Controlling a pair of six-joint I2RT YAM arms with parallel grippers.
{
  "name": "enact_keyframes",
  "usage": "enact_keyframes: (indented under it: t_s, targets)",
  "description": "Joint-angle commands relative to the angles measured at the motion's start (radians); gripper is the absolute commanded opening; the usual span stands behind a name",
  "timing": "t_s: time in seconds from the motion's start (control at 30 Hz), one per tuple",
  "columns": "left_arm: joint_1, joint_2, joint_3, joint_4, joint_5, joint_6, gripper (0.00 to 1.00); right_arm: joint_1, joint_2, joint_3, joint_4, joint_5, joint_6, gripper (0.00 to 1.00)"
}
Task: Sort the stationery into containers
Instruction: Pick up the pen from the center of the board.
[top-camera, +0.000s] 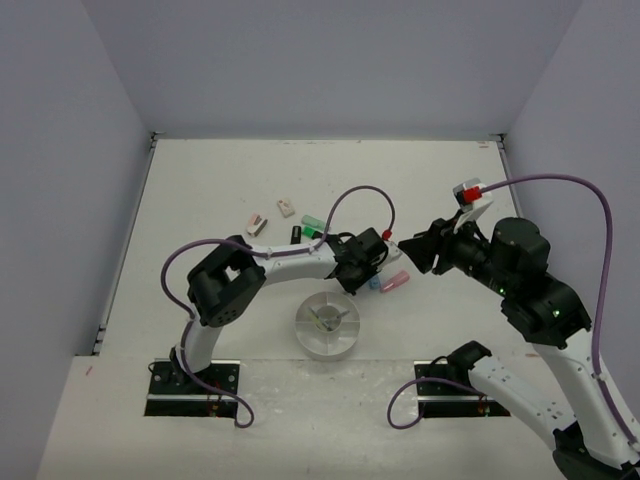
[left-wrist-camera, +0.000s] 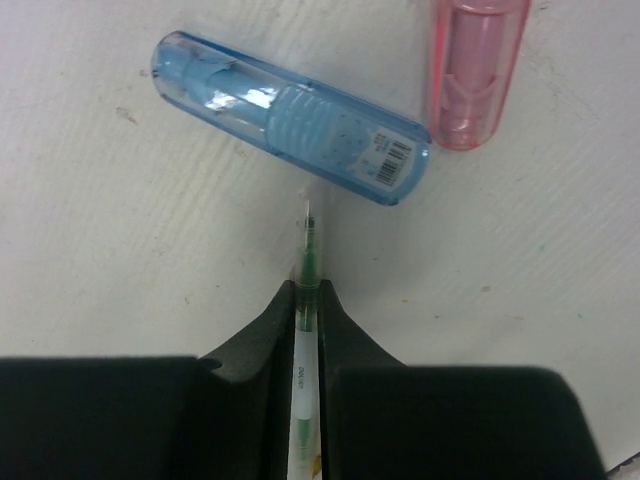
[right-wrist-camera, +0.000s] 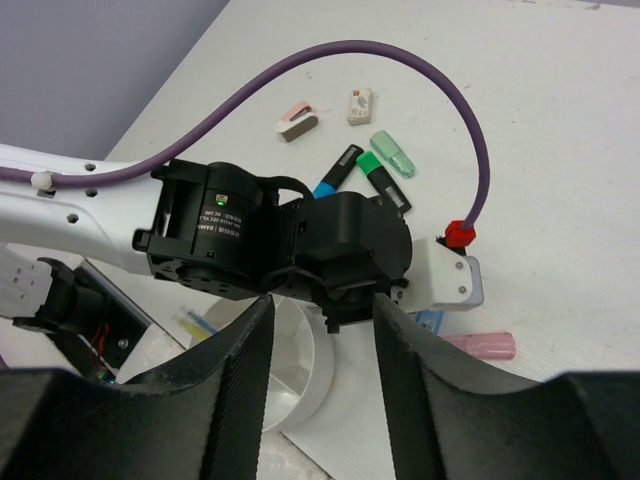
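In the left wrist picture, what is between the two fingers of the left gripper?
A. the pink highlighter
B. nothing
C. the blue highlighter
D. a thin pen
D: the left gripper is shut on a thin pen, whose tip sticks out past the fingertips, while the blue highlighter and the pink highlighter lie free ahead of it.

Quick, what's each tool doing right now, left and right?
Left tool: closed on a thin green pen.
Right tool: open, holding nothing.
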Motion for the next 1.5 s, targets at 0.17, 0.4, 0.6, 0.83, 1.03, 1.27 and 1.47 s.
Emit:
enact_keyframes:
  t_s: [0.17, 0.4, 0.6, 0.83, 1.03, 1.27, 1.47]
  targets:
    - [0.095, -0.047, 0.115, -0.067, -0.136, -0.098, 0.0, -0.004, -0.006, 0.067, -0.019, 0.061, 0.005, 0.52]
    - [0.129, -0.172, 0.118, 0.026, -0.267, -0.177, 0.0, -0.004, 0.013, 0.088, -0.019, 0.053, -0.003, 0.59]
    - [0.135, -0.268, 0.136, 0.054, -0.361, -0.222, 0.0, -0.004, 0.043, 0.117, -0.018, 0.052, -0.012, 0.99]
    - [0.14, -0.455, 0.121, 0.11, -0.315, -0.283, 0.0, -0.004, 0.104, 0.124, -0.016, 0.039, 0.024, 0.99]
    - [0.138, -0.715, -0.045, 0.282, -0.202, -0.394, 0.0, -0.004, 0.121, 0.073, 0.052, -0.042, 0.095, 0.99]
    - [0.123, -1.057, -0.472, 0.669, -0.059, -0.482, 0.0, -0.004, 0.139, 0.076, 0.066, -0.071, 0.081, 0.99]
    - [0.099, -1.198, -0.775, 0.867, -0.032, -0.56, 0.0, -0.003, 0.157, 0.075, 0.069, -0.1, 0.084, 0.98]
